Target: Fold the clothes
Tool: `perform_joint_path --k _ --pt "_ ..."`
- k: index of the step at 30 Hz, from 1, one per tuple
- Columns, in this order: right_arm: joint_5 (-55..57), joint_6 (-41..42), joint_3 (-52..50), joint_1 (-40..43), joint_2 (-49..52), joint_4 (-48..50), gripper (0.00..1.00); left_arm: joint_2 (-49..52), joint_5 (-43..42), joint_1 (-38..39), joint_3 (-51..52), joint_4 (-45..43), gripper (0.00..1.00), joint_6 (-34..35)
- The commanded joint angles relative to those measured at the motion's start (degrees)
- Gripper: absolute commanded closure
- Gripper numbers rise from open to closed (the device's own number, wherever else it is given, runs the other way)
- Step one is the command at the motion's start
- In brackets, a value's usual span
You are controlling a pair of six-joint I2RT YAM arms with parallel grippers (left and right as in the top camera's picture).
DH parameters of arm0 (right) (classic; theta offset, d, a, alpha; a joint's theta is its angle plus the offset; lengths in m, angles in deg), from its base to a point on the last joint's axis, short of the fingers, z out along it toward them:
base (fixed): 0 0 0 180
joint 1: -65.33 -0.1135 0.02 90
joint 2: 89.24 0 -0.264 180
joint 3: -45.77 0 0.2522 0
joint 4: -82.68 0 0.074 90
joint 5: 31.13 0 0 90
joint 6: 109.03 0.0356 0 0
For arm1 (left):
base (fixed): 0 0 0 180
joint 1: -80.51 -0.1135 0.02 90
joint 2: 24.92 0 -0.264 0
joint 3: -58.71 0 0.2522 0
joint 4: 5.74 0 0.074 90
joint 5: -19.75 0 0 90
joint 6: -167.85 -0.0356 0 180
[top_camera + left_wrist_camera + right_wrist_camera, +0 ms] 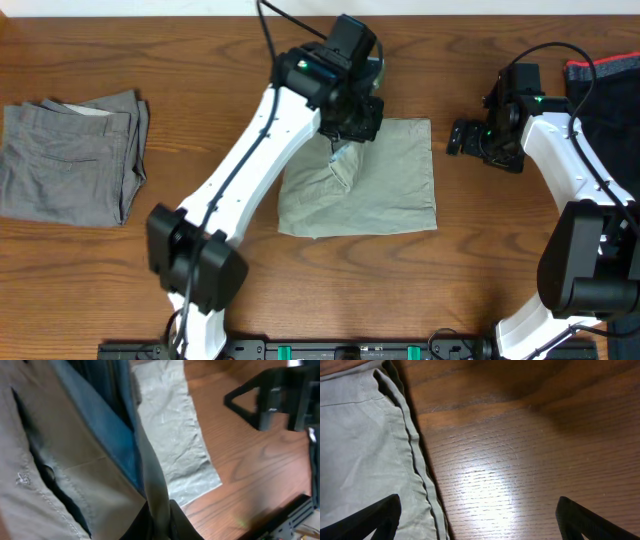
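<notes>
The pale khaki-green shorts (390,190) lie partly folded on the table's middle. My left gripper (345,140) is over their upper left part, shut on a pinched ridge of the khaki cloth (159,502) and lifting it. My right gripper (458,138) is open and empty, just right of the shorts' upper right edge, low over bare wood; its wrist view shows the shorts' hem (370,460) at the left. The grey pair (70,158) lies folded at the far left.
A dark garment with a red edge (605,85) lies at the far right, behind my right arm. The wooden table (480,260) shows in front of and around the shorts. The right arm (280,397) shows in the left wrist view.
</notes>
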Motion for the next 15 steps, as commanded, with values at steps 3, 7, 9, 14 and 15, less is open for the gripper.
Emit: perform_joint_path --k 3,7,9,14,15 --pt "0.6 0.7 0.6 0.7 0.4 -0.1 0.03 2.7 -0.6 1.2 -1.3 -1.2 0.90 1.8" --pt "2.6 0.7 0.6 0.9 0.4 0.1 0.02 2.8 -0.7 2.1 -1.3 -2.8 0.89 3.0" --pt "3.2 0.7 0.6 1.1 0.4 0.0 0.02 2.8 -1.7 2.6 -1.3 -3.8 0.90 3.1" --pt "3.1 0.7 0.6 1.6 0.4 0.0 0.02 2.8 -2.1 3.8 -1.3 -5.7 0.87 3.8" --pt "3.1 0.7 0.6 1.6 0.4 0.0 0.02 2.8 -2.1 4.0 -1.3 -5.9 0.85 3.8"
